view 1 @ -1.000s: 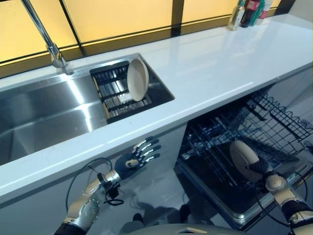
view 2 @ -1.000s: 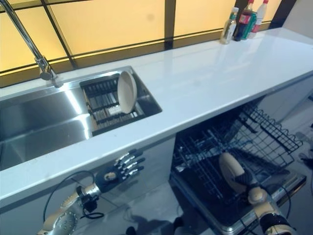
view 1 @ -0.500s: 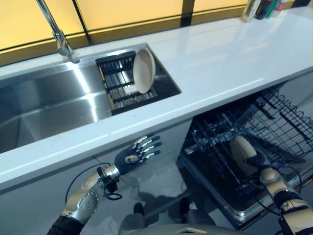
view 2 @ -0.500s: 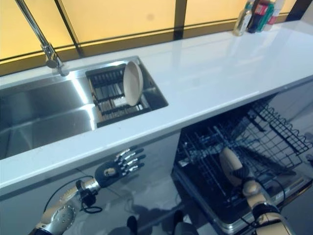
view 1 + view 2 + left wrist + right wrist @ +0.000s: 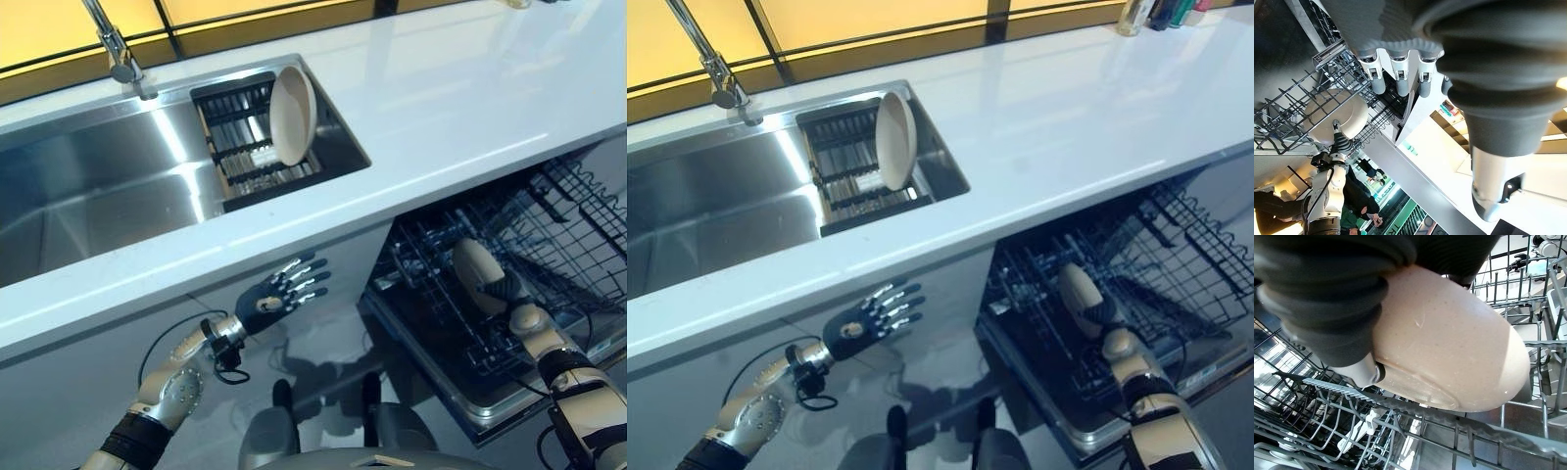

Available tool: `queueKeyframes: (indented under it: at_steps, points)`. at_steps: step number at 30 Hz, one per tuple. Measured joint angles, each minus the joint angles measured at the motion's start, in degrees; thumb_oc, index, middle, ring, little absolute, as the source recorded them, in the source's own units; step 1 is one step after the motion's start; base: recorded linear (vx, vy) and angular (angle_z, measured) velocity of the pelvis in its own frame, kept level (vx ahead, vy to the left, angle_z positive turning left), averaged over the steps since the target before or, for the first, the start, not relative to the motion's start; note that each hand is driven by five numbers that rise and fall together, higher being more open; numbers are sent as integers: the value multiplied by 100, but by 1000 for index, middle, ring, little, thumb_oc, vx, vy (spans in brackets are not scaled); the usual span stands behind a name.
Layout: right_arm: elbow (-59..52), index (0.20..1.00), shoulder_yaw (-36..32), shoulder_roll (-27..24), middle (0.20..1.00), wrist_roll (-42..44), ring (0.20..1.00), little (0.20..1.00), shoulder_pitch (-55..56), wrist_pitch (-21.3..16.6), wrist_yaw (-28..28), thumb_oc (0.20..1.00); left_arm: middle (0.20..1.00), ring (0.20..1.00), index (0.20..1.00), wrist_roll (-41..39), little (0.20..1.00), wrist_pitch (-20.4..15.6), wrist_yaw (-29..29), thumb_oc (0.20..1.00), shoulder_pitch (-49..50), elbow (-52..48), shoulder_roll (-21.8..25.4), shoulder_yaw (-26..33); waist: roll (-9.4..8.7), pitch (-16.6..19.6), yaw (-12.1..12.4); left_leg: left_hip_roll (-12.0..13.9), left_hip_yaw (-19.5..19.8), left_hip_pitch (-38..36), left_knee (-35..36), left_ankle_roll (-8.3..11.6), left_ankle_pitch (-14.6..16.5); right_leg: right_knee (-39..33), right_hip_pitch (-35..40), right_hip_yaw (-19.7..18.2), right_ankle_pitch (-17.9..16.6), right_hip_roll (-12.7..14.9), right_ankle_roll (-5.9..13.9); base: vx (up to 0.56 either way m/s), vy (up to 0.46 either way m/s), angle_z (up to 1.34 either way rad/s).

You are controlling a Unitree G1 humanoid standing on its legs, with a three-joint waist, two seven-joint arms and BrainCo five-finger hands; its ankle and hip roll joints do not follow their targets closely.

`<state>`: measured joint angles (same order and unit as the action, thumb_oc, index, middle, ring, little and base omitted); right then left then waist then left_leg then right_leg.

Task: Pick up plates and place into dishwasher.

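Beige stoneware is seen twice in the left eye view: one plate [image 5: 293, 116] stands on edge in the black drying rack [image 5: 240, 147] in the steel sink [image 5: 88, 211], upper left of centre, and a second plate [image 5: 477, 275] is held upright among the wires of the dishwasher rack [image 5: 549, 245] at lower right. The right hand [image 5: 511, 299] is pinched on the lower edge of that second plate. The left hand [image 5: 282, 296] is held spread and empty in front of the cabinet, lower centre-left.

In the right eye view the same layout is shown: the held plate [image 5: 1079, 292] sits at lower right in the pulled-out rack, under the white counter [image 5: 1048, 108], while the faucet [image 5: 713, 69] rises at upper left.

In the left wrist view the fingers [image 5: 1398, 81] are seen straight and apart at upper centre, with the held plate and the other arm at centre left inside the rack.

In the right wrist view the plate [image 5: 1454, 357] spreads across the centre, its rim just above the rack tines [image 5: 1400, 406] along the lower part; contact with them cannot be confirmed.

The step in hand is judged to be seating this plate in the rack. Next, it would need to be lowered between two tines and released, and the plate in the sink would then be fetched.
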<state>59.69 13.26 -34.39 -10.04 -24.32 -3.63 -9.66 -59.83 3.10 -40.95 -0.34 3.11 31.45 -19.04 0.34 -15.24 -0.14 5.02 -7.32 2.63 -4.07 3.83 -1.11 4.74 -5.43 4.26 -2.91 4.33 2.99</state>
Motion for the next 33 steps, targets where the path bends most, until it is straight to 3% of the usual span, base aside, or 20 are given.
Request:
queueKeyframes:
  at_steps: [1, 6, 18, 25, 33]
  points:
    - [10, 1000, 5, 3, 1000, -5, 1000, 1000, -21, 26, 1, 1000, 1000, 1000, 1000, 0, 1000, 0, 0, 1000, -1, 0, 0, 0, 0, 0, 1, -2, -1, -3, 0, -2, 3, -3, 5, 0, -1, 1, 0, 57, 31, 1]
    - [472, 1000, 7, 1, 1000, -180, 1000, 1000, -64, 407, 1, 1000, 1000, 1000, 1000, -1, 1000, 0, 22, 1000, 33, 0, -1, 2, 16, 7, 22, -6, -32, -226, 55, -10, 35, -46, 208, -14, -15, 0, -27, 101, 41, -2]
    - [477, 1000, 1, -56, 1000, -405, 1000, 1000, -21, 463, 53, 1000, 1000, 1000, 1000, -212, 1000, -33, 106, 1000, 139, -1, -139, -28, 328, 356, -61, -28, -188, -510, 256, -27, 38, -99, 340, -141, 4, 1, -4, 18, 64, -7]
    - [287, 1000, -7, -163, 1000, -362, 1000, 1000, 202, 128, 428, 1000, 1000, 1000, 1000, -297, 1000, -81, 106, 1000, 335, 2, -162, -23, 280, 573, -72, -44, -278, -694, 389, -37, 31, -108, 416, -209, 17, -3, 13, -5, 47, -5]
    - [-1184, 1000, -70, -270, 1000, -30, 1000, 1000, 1245, -112, 1154, 1000, 1000, 1000, 1000, -283, 1000, -136, 93, 1000, 583, 88, -302, 165, 52, 821, -231, -63, -390, -799, 542, -48, 22, -94, 418, -303, 72, -2, 53, -19, 22, -5]
